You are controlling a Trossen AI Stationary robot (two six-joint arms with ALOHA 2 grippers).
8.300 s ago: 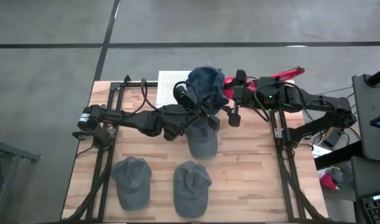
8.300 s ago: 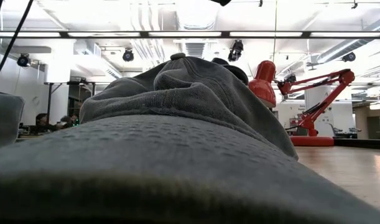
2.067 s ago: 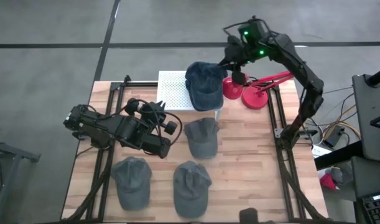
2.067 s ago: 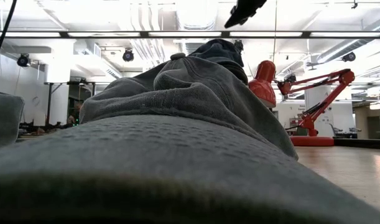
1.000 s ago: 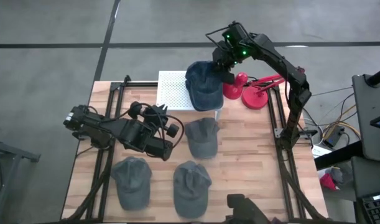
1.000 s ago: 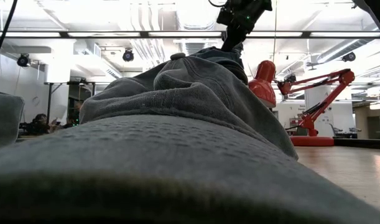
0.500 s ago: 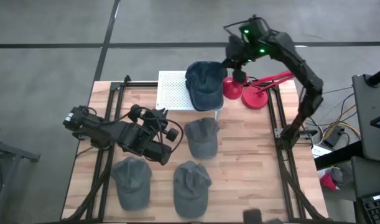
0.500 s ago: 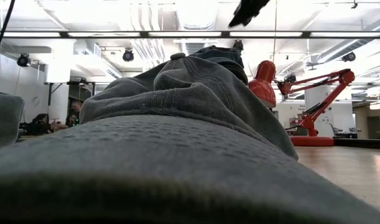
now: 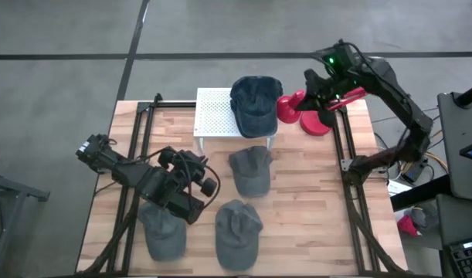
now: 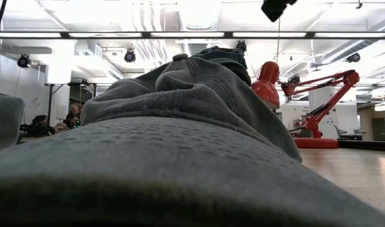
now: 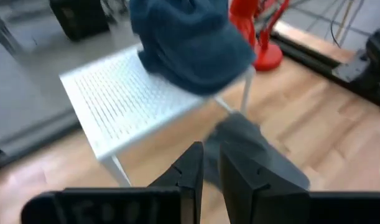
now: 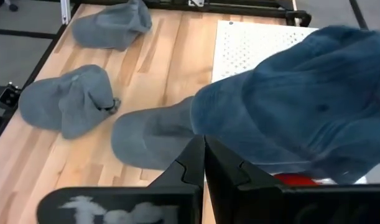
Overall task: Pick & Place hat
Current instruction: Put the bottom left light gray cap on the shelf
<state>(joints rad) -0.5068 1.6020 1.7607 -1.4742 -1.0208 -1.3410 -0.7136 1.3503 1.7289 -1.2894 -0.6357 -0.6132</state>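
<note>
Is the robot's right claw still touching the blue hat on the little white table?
Apart. The high view shows the right gripper above the red lamp, with a clear gap to the blue hat.

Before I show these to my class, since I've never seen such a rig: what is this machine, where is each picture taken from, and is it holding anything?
It is a robot with two dark arms at a wooden table, each ending in a two-finger pincer. One picture looks straight down, one sits at table height with its view mostly blocked by a grey cap, and two ride on the wrists. A blue cap lies on a white perforated stand, a red lamp beside it. Three grey caps lie on the wood. The right pincer is shut and empty, raised near the lamp. The left pincer, nearly closed, holds nothing, above the table's left side.
</note>
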